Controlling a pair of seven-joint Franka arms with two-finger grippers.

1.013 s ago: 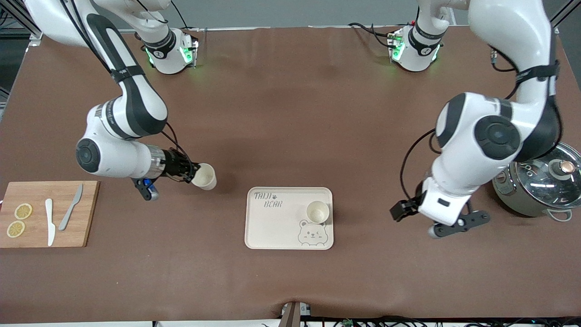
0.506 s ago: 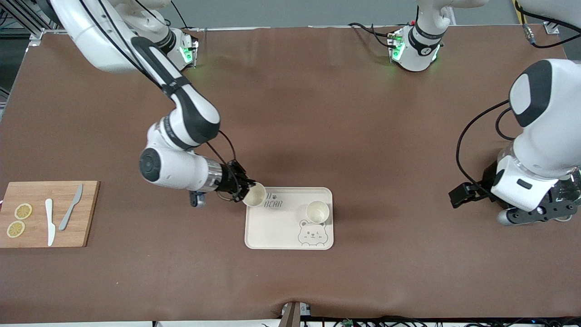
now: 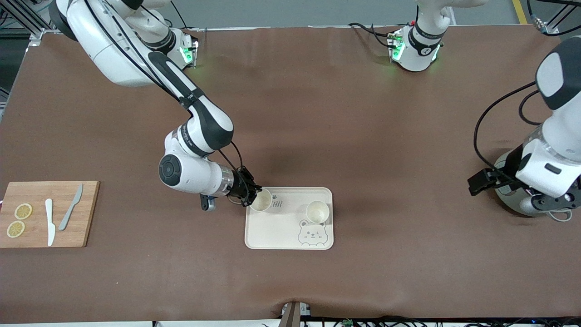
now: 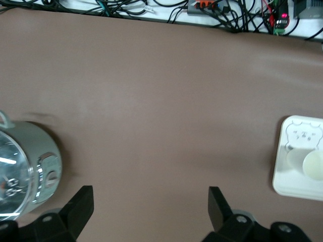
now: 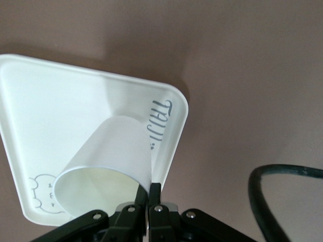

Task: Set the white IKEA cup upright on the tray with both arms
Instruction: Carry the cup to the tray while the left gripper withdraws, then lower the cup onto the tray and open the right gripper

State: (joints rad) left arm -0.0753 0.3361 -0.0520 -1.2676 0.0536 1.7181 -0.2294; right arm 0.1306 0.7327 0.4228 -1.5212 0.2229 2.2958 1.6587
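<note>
My right gripper is shut on the rim of a white cup, with one finger inside the rim and one outside. It holds the cup tilted over the "TAIJI BEAR" lettering at a corner of the cream tray. In the right wrist view, the gripper pinches the cup over the tray. A second white cup stands upright on the tray above the bear face. My left gripper is open and empty over the bare table beside the pot. In the left wrist view its jaws stand wide apart.
A steel pot with a glass lid stands at the left arm's end of the table, mostly hidden under that arm in the front view. A wooden cutting board with two knives and lemon slices lies at the right arm's end.
My right arm has carried the cup from over the bare table to over the tray's lettered corner. My left arm has drawn back from the tray toward the pot.
</note>
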